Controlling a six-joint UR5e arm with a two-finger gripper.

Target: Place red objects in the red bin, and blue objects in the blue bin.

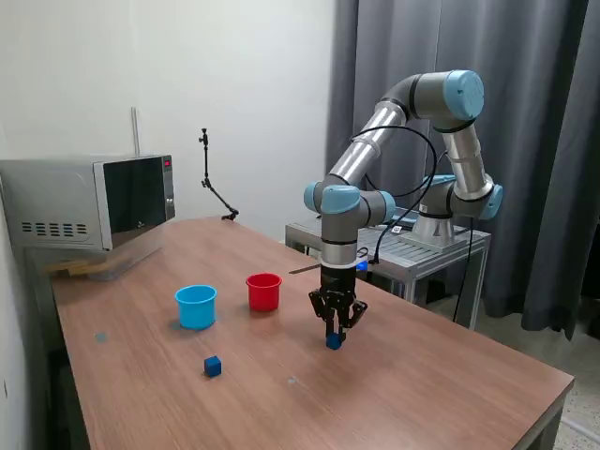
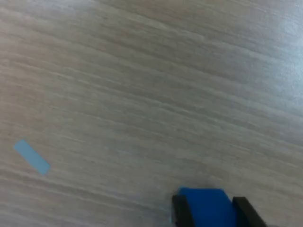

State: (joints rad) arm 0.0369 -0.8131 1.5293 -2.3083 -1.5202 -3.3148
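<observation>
My gripper (image 1: 334, 336) points straight down at the table (image 1: 441, 384), its black fingers (image 2: 180, 211) pressed against both sides of a dark blue cube (image 1: 333, 342). In the wrist view that cube (image 2: 206, 206) sits snug between the two fingers, at or just above the wood. A second dark blue cube (image 1: 213, 366) lies loose nearer the table's front, toward the exterior view's left. The light blue cup (image 1: 196, 307) and the red cup (image 1: 263, 292) stand upright side by side, on the exterior view's left of the gripper. No red objects show in the wrist view.
A microwave (image 1: 94, 214) stands at the far left corner, with a thin black stand (image 1: 211, 178) behind the table. A metal cart (image 1: 412, 248) holds the arm's base. A small pale blue tape strip (image 2: 31, 156) is stuck to the wood.
</observation>
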